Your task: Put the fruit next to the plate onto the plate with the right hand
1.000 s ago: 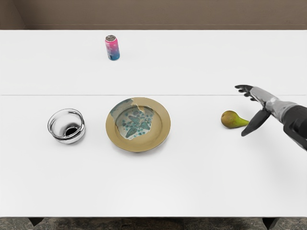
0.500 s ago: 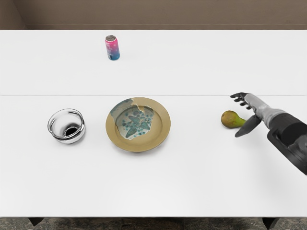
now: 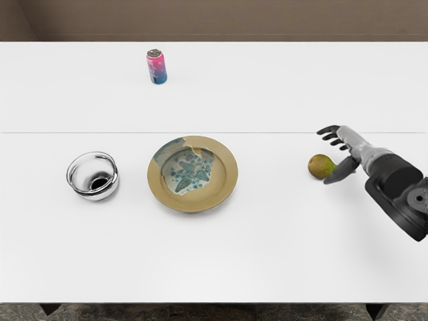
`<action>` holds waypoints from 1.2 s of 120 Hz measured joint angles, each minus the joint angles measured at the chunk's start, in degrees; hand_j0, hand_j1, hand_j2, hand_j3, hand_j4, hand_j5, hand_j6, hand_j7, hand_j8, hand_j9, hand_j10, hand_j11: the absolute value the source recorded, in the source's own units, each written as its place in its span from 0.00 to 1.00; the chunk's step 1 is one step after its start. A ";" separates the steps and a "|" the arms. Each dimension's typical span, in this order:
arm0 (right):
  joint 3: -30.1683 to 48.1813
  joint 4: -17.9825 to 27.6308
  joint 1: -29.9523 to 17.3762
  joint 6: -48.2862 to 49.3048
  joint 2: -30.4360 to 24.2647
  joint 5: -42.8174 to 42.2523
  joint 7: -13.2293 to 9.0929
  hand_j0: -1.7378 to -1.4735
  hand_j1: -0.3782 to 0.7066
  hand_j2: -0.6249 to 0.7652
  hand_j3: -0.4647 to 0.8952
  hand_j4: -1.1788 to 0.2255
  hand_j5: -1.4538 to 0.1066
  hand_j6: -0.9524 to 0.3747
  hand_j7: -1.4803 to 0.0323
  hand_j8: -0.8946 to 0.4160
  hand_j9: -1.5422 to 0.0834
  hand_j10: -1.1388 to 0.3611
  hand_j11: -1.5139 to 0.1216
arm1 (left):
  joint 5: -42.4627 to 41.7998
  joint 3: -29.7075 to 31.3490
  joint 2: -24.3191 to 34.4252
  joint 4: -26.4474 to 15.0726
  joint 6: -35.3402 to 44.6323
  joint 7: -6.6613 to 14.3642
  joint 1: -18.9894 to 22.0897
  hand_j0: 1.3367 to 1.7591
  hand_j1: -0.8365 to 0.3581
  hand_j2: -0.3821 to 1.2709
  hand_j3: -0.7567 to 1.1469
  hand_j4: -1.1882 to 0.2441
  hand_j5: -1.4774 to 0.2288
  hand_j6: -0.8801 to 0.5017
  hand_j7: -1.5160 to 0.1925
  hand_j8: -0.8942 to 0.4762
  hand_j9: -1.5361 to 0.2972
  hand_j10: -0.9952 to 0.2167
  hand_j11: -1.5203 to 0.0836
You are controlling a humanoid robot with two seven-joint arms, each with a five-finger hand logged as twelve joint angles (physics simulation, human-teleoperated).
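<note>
White table (image 3: 267, 234), right hand (image 3: 349, 146) angled leftward, fingers (image 3: 329, 134) spread wide, just beside pear (image 3: 320, 166), holding nothing

A: What do you count on the surface (image 3: 267, 234) from where you stand?
B: Four things, one of each kind. One can (image 3: 156, 66), one plate (image 3: 227, 175), one bowl (image 3: 75, 177) and one pear (image 3: 320, 166).
A: So a single fruit, two dishes, one can?
B: That's it: one fruit, two dishes if you take plate and bowl together, one can.
A: And hands?
B: One, the right hand (image 3: 348, 148).
</note>
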 joint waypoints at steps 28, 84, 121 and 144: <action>-1.85 -0.06 -0.45 -3.57 2.20 -1.02 0.05 0.30 0.37 0.41 0.34 0.62 0.67 0.48 0.71 0.44 0.70 0.55 0.68 | 0.00 0.01 0.00 0.00 0.00 0.00 0.00 0.76 0.99 0.23 0.40 0.83 0.87 0.64 0.89 0.65 0.84 0.82 0.95; -3.81 -0.33 -0.50 -4.22 2.60 -1.27 0.05 0.30 0.45 0.40 0.34 0.56 0.61 0.42 0.65 0.40 0.64 0.49 0.62 | 0.00 0.01 0.00 0.00 0.01 0.01 0.00 0.76 0.99 0.23 0.40 0.83 0.87 0.64 0.89 0.65 0.84 0.82 0.95; -3.81 -1.11 -0.91 -4.24 2.83 -1.29 0.13 0.30 0.50 0.39 0.34 0.53 0.58 0.39 0.61 0.37 0.61 0.47 0.59 | 0.00 0.01 0.00 0.00 0.03 0.01 0.00 0.76 0.99 0.23 0.40 0.83 0.87 0.64 0.89 0.65 0.84 0.82 0.95; -3.83 -1.59 -1.27 -4.26 3.62 -1.15 0.19 0.30 0.53 0.40 0.34 0.51 0.56 0.37 0.59 0.36 0.59 0.45 0.56 | 0.00 0.01 0.00 0.00 0.01 0.00 0.00 0.76 0.99 0.23 0.40 0.83 0.87 0.64 0.89 0.65 0.84 0.82 0.95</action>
